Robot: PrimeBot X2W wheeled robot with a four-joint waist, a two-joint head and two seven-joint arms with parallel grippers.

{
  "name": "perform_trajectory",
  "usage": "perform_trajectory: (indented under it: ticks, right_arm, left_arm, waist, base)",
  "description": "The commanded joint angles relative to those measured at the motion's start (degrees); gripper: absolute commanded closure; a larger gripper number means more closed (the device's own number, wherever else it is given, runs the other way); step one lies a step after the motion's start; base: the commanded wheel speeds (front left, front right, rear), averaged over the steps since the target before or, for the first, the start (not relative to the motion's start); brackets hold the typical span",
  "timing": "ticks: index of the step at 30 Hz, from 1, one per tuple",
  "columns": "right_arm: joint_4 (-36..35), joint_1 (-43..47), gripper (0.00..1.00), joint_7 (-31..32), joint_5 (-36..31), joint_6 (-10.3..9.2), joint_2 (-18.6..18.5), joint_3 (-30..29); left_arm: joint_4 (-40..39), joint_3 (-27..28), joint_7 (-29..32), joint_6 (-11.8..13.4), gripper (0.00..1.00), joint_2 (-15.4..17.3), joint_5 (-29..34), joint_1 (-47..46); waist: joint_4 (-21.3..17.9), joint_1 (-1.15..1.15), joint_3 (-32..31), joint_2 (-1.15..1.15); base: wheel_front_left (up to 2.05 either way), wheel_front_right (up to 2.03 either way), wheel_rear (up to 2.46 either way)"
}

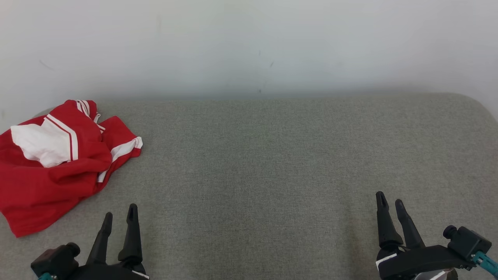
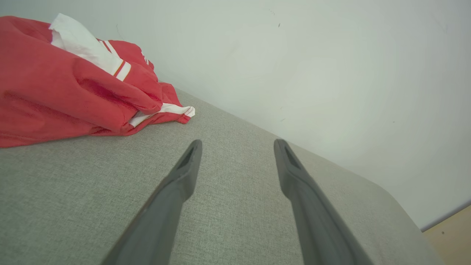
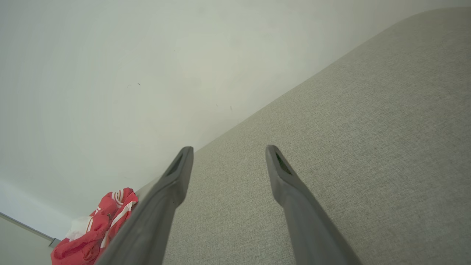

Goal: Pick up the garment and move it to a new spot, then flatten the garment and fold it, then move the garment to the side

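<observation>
Head view: a crumpled red garment (image 1: 46,175) with white panels and stripes is seen at the far left of a grey fabric-covered worktop (image 1: 272,175), which is backed by a pale wall (image 1: 249,46). The left hand (image 1: 120,210) is shown at lower left, near the garment but apart from it, fingers spread, nothing held. The right hand (image 1: 390,197) is shown at lower right, well apart from the garment, likewise spread and empty.
</observation>
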Motion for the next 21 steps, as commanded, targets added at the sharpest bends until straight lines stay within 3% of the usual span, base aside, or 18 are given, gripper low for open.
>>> perform_trajectory:
  ticks: [1,21]
  right_arm:
    - [-0.8,-0.3,0.0,-0.3,-0.6,-0.06,-0.2,0.1]
    - [-0.3,0.3,0.0,-3.5,-15.0,-0.08,-0.2,1.1]
  left_arm:
    - [-0.8,0.0,-0.3,0.0,0.0,0.4,0.9,-0.2]
    - [-2.1,-2.9,-3.5,2.7,0.0,2.9,12.2,1.0]
  waist:
    - [0.0,0.0,0.0,0.0]
    - [-0.3,0.0,-0.2,0.0]
  base:
    - [0.0,0.0,0.0]
    - [0.0,0.0,0.0]
